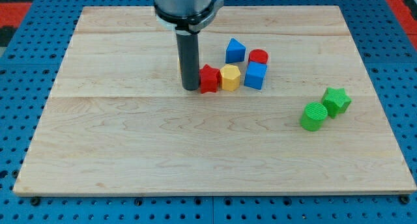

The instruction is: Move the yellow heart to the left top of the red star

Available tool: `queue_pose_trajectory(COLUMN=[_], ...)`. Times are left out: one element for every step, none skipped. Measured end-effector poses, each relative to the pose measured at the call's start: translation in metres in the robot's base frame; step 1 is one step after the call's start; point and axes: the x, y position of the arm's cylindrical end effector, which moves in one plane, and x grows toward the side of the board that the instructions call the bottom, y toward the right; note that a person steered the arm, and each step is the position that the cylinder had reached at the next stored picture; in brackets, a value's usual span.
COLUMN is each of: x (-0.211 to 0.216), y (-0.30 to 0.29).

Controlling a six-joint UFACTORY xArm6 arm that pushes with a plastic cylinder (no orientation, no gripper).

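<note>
The red star (pixel 209 79) lies near the board's middle, towards the view's top. My tip (pixel 190 88) rests on the board right against the star's left side. A yellow hexagonal block (pixel 230 77) touches the star's right side. The yellow heart does not show clearly. Only a thin yellowish sliver (pixel 181 66) peeks out at the rod's left edge, and the rod hides whatever is behind it.
A blue cube (pixel 255 75) sits right of the yellow hexagon, with a red cylinder (pixel 258 56) and a blue pointed block (pixel 235 51) above them. A green cylinder (pixel 314 116) and a green star (pixel 336 101) lie at the right. The wooden board (pixel 130 152) sits on a blue pegboard.
</note>
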Motion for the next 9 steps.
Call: queue_pose_trajectory(x=[0.002,0.006,-0.003,-0.029,-0.048,-0.050,-0.056,-0.067,-0.070], y=[-0.019,-0.069,-0.096,-0.087,-0.066,-0.051,-0.035,-0.025,-0.033])
